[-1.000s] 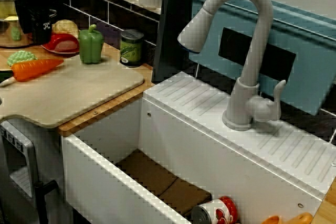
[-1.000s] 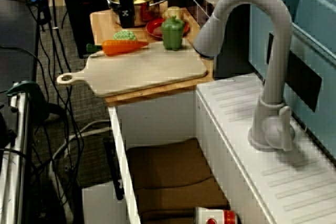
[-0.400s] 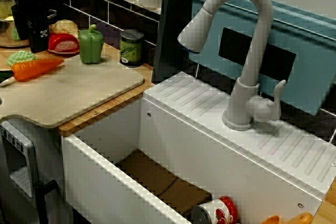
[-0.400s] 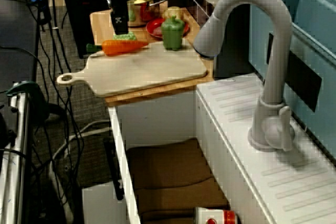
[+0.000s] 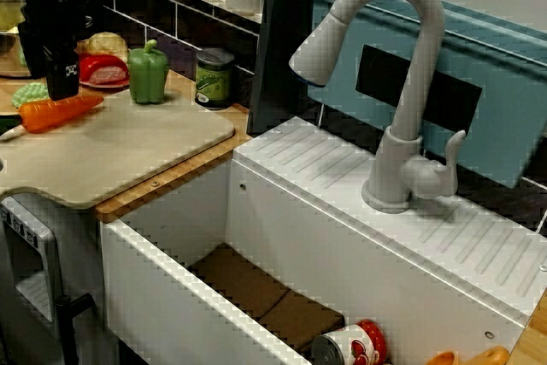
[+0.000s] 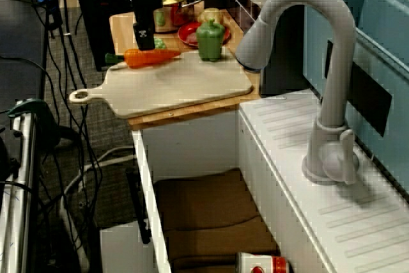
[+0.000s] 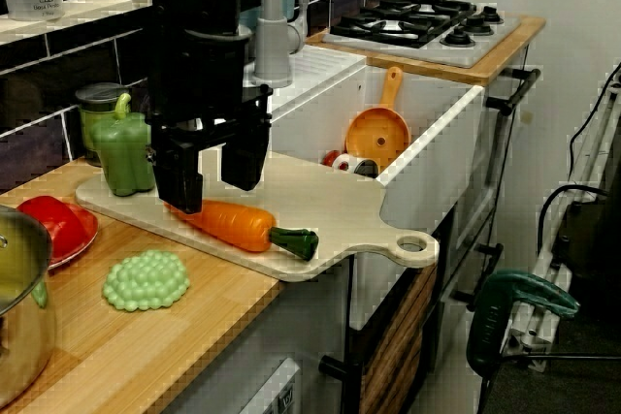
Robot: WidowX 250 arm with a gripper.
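Hovering over the near end of the pale, smooth cutting board [image 7: 330, 203], my gripper [image 7: 212, 174] was spread wide, its two blocky black fingers [image 7: 243, 154] pointing straight down with nothing between them. In the view from the table end, the carrot [image 7: 228, 223] lay directly at six o'clock of the gripper. It was a glossy orange plastic cone lying flat on the board, its narrow end under my left finger and its short dark-green stem pointing to four o'clock. The fingertip stood just over that narrow end, but I could not tell whether it touched.

The board, with a round hole in its handle, rested on the wooden, straight-grained table [image 7: 155, 356]. At nine o'clock of the gripper a shiny green bell pepper [image 7: 124, 154] stood upright on the board's far corner, lobed and with a curled stalk. At seven o'clock a light-green knobbly cluster [image 7: 146, 279] sat on the bare wood, just beside the board. Beyond it, at eight o'clock, were a red dish [image 7: 58, 225] and the rounded wall of a steel pot [image 7: 19, 317].

In the view over the sink, a small can [image 5: 214, 77] with a green label stood at three o'clock of the pepper. Further that way the grey arched faucet [image 5: 402, 83] rose from the ribbed white ledge of the deep white sink [image 5: 171, 279].
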